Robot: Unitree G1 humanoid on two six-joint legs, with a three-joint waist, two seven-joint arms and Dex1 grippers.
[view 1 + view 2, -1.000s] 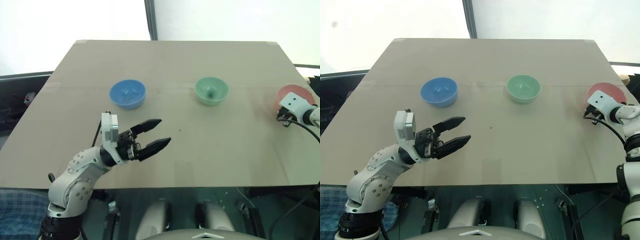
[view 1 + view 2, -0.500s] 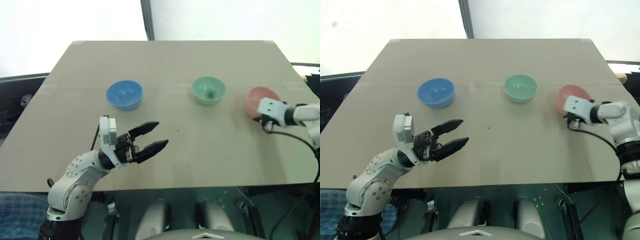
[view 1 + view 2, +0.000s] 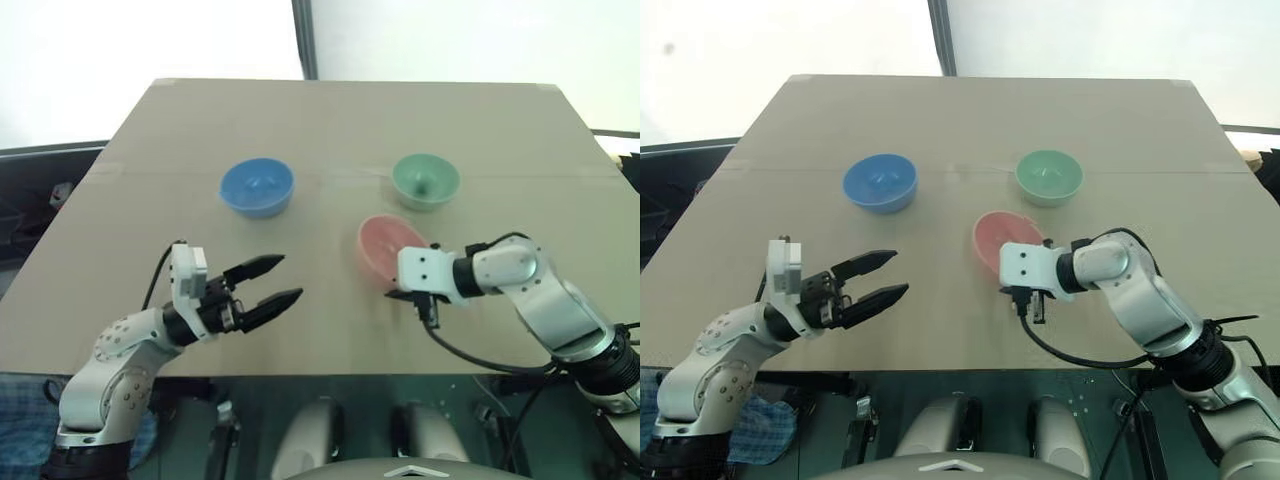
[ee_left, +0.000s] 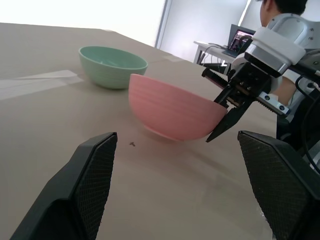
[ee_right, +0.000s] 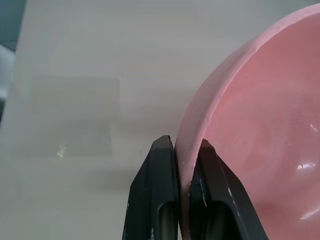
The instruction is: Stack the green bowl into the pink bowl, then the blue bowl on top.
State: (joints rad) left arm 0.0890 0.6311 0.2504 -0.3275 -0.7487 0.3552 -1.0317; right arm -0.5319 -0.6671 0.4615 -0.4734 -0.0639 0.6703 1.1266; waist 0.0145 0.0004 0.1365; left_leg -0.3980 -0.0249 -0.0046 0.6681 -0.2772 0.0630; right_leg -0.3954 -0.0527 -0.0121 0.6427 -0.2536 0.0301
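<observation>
The pink bowl [image 3: 391, 246] was pinched by its rim in the right gripper [image 5: 185, 165], one black finger outside the wall and the other inside the cavity, the jaws closed tight on the thin plastic. Seen from the left wrist, the bowl hung tilted just clear of the cardboard tabletop [image 3: 330, 130], with a shadow under it and the free edge raised higher than the held edge. Beyond the bowl from those jaws, farther up the table, sat the green bowl [image 3: 425, 181], upright and apart from the pink one; the blue bowl [image 3: 257, 188] stood well off to the left-arm side, nearer the left gripper [image 3: 272, 282]. That left gripper hovered with its jaws spread wide and nothing between them, pointing toward the pink bowl with bare table in the gap. The step in hand appeared to be setting the pink bowl down as the base of the stack. To do it well, the wrist would likely need to level the rim first, so the foot met the table flat rather than on one edge. The bowl should be lowered until its base bore its weight before the fingers parted. A rim pinch on smooth plastic could let the bowl swing or slip, so a slow descent seemed wise. The spot chosen should leave room around it for both arms to bring the green bowl in next.
</observation>
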